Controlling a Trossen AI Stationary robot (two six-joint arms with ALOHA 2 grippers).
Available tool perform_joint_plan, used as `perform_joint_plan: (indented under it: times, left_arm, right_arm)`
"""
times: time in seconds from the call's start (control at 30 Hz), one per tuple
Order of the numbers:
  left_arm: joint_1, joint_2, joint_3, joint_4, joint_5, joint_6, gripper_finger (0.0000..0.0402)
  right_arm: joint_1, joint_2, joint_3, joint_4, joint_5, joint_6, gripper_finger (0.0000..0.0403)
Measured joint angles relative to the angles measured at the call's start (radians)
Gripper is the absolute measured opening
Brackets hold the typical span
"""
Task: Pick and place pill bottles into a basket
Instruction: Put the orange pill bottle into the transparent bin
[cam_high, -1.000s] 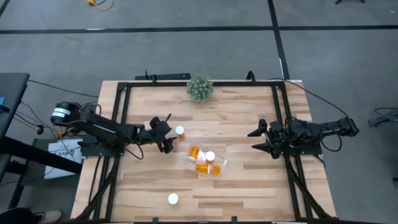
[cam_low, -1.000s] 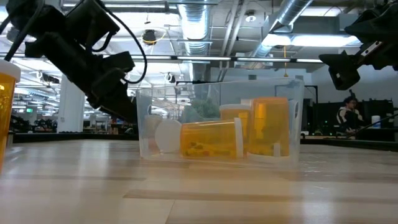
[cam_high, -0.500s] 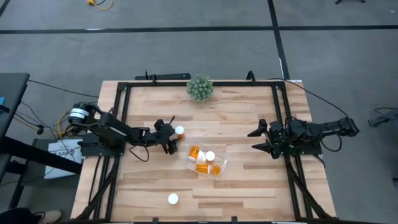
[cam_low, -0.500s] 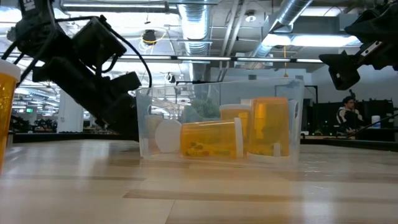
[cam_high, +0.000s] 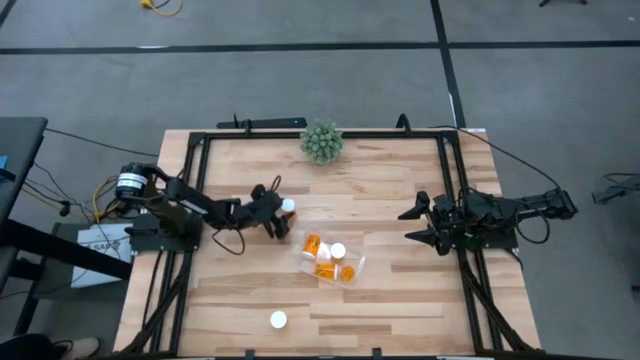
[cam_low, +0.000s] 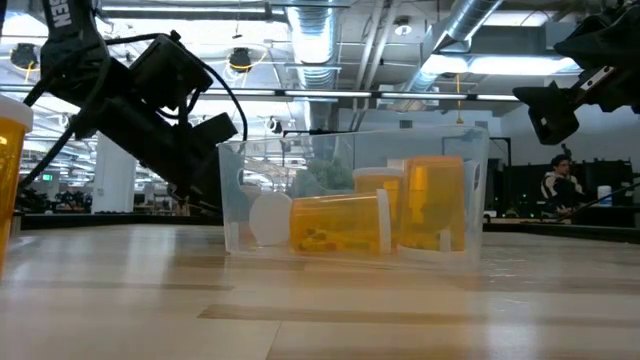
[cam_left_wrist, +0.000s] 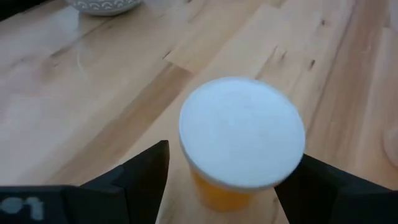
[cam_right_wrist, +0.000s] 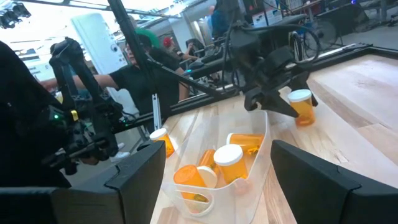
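Note:
A pill bottle, orange with a white cap, stands upright on the table left of the basket. My left gripper is open, with one finger on each side of this bottle. I see no touch. The clear basket sits mid-table with several bottles inside, some lying and some upright. Another bottle stands near the table's near edge and also shows in the low view. My right gripper is open and empty at the table's right.
A spiky green plant stands at the table's far edge. A black metal frame runs around the tabletop. Bare wood lies between the basket and my right gripper. People show in the room beyond the table.
My left gripper has moved toward the table's right and come down at the standing bottle, so that its fingers now stand on either side of it. The bottle has stayed in place.

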Motion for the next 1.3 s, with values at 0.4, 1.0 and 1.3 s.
perform_joint_plan:
  times: [0.4,1.0,1.3]
  left_arm:
    - [0.02,0.0,0.0,0.054,0.03,0.012,0.0188]
    - [0.021,-0.019,0.047,0.267,0.09,-0.092,0.0156]
    - [0.015,-0.071,0.134,0.342,0.32,-0.14,0.0156]
  right_arm:
    - [0.0,0.0,0.0,0.0,0.0,0.0,0.0286]
    - [0.0,0.0,0.0,0.0,0.0,0.0,0.0286]
    - [0.0,0.0,0.0,0.0,0.0,0.0,0.0286]
